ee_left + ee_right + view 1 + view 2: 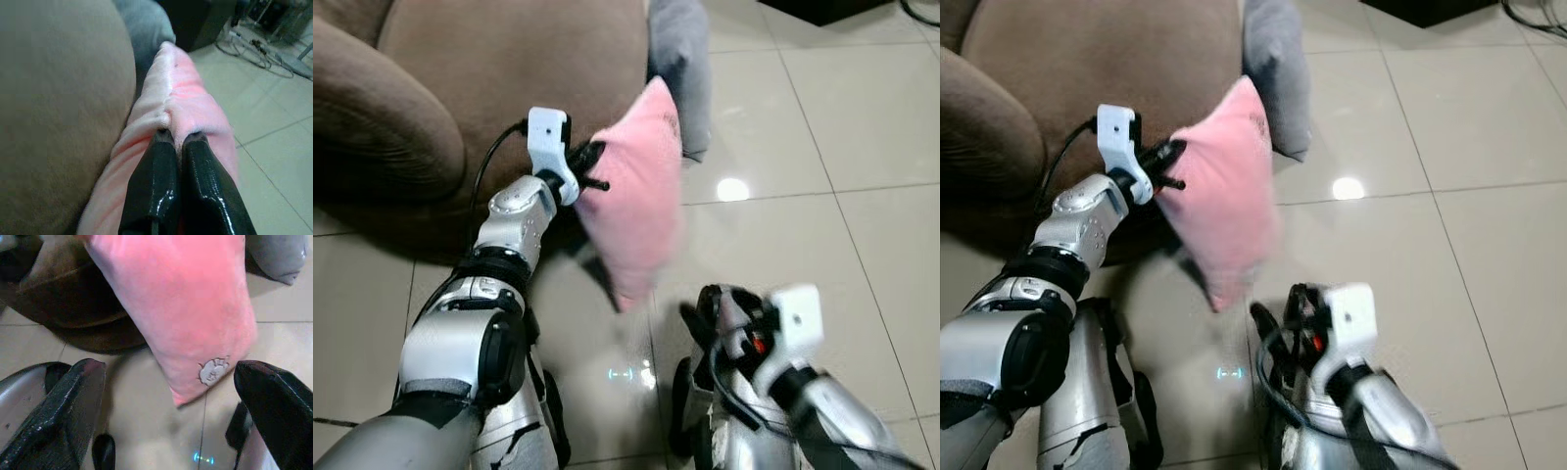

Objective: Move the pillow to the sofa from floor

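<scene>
**Pillow lifted, bound for the sofa**

The pink pillow [636, 196] hangs clear of the floor [822, 127], pinched at one edge by the left pincer [591, 164], just at the sofa's [499, 59] 3 o'clock edge. The right pincer [168, 377] gapes wide, holding nothing, at the pillow's 6 o'clock. The carry seems under way; next, swing toward 10 o'clock over the seat, then release.

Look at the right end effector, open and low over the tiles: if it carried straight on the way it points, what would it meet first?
Most likely the pink pillow, hanging in line between the right end effector's spread fingers. Depth is unclear; the brown sofa lies behind.
</scene>
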`<state>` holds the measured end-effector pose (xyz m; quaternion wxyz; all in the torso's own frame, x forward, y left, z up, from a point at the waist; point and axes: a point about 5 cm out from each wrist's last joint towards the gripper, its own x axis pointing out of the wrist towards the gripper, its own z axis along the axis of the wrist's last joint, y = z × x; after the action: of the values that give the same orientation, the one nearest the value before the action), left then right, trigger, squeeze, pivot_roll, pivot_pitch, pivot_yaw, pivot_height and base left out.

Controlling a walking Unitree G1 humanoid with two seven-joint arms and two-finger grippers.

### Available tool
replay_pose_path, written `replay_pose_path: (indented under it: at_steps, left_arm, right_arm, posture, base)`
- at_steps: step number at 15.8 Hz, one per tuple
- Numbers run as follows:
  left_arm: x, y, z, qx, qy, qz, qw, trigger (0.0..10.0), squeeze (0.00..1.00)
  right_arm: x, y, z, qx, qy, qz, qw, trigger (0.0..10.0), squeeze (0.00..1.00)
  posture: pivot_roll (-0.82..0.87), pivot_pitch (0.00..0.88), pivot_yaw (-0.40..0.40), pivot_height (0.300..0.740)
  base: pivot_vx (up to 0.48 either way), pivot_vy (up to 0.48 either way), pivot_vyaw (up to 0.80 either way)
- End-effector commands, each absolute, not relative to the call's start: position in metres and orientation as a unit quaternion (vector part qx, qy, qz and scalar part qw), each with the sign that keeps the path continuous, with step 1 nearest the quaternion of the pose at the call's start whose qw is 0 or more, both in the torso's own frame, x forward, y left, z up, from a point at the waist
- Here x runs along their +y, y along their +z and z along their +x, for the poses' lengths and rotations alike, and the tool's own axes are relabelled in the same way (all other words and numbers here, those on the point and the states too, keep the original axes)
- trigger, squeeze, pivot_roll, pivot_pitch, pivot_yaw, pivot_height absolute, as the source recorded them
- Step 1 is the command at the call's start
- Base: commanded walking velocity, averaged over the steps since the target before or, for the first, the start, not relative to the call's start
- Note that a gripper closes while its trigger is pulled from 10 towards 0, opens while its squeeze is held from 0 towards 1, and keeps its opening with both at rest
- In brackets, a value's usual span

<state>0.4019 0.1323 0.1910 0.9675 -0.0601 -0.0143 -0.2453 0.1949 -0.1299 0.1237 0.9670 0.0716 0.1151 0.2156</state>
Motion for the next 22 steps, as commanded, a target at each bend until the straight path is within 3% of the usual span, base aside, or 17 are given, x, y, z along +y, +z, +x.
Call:
replay_pose_path:
  at_steps: [1,7,10,13,22]
  left_arm:
    - [0.141,0.196,0.399,-0.039,-0.247,-0.05,0.967,0.0,0.0]
    - [0.205,0.179,0.372,-0.026,-0.179,-0.018,0.983,0.0,0.0]
    - [0.215,0.153,0.342,-0.011,-0.135,-0.044,0.99,0.0,0.0]
    - [0.192,0.115,0.31,0.024,-0.123,-0.091,0.988,0.0,0.0]
    - [0.153,0.123,0.311,0.026,-0.168,-0.083,0.982,0.0,0.0]
  right_arm:
    - [-0.13,0.117,0.198,0.123,0.215,0.072,0.966,10.0,0.0]
    - [-0.13,0.104,0.251,0.101,0.202,0.069,0.972,10.0,0.0]
    - [-0.129,0.091,0.265,0.116,0.179,0.053,0.976,10.0,0.0]
    - [-0.133,0.094,0.27,0.098,0.154,0.073,0.98,10.0,0.0]
    - [-0.143,0.083,0.258,0.092,0.112,0.074,0.987,10.0,0.0]
  posture:
    - [-0.05,0.139,0.012,0.475]
    - [0.14,0.007,-0.006,0.475]
    - [0.17,0.0,-0.02,0.475]
    - [0.16,0.0,-0.022,0.48]
    - [0.09,0.004,-0.002,0.57]
  base:
    - [0.0,0.0,0.0]
    - [0.0,0.0,0.0]
    - [0.0,0.0,0.0]
    - [0.0,0.0,0.0]
    - [0.0,0.0,0.0]
